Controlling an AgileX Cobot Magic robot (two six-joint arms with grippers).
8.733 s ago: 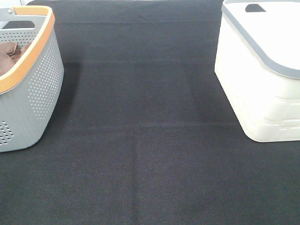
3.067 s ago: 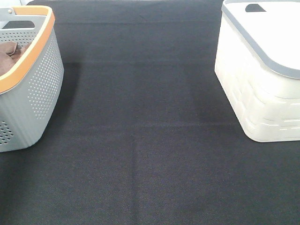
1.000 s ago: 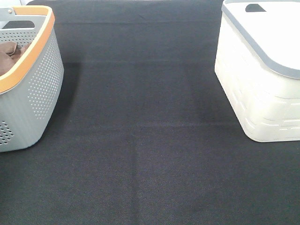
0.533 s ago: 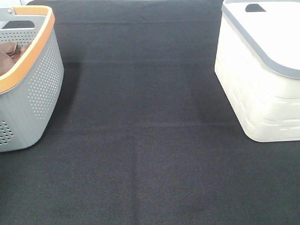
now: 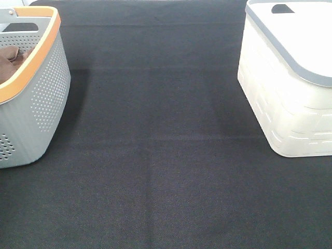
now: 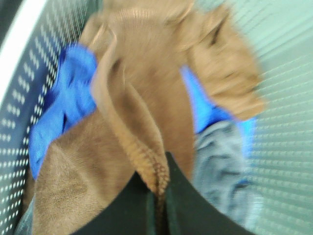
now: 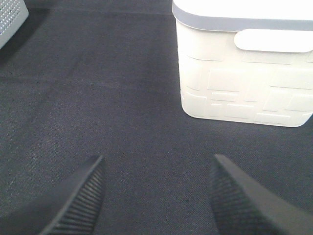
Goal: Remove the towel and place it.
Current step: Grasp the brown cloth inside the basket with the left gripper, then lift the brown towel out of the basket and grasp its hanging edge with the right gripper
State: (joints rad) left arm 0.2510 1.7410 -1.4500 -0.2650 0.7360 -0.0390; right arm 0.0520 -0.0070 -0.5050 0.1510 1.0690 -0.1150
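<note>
The towel (image 6: 146,98) is a reddish-brown cloth with a stitched hem, lying bunched in the grey basket with an orange rim (image 5: 39,46). No tag shows. In the left wrist view my left gripper (image 6: 157,208) is shut on a raised fold of the towel's hem, inside the basket. In the exterior view only a brown patch of the towel (image 5: 7,58) shows over the rim, and neither gripper is visible. My right gripper (image 7: 156,196) is open and empty, well above the black cloth table, short of the white basket.
A blue cloth (image 6: 66,98) and a grey cloth (image 6: 220,161) lie under the towel in the basket. A white basket with a grey rim (image 5: 290,78) stands at the right, also in the right wrist view (image 7: 244,73). Black cloth table (image 5: 155,155) lies between the baskets.
The brown patch seen over the grey basket's rim has shifted slightly. The baskets and the table have not moved.
</note>
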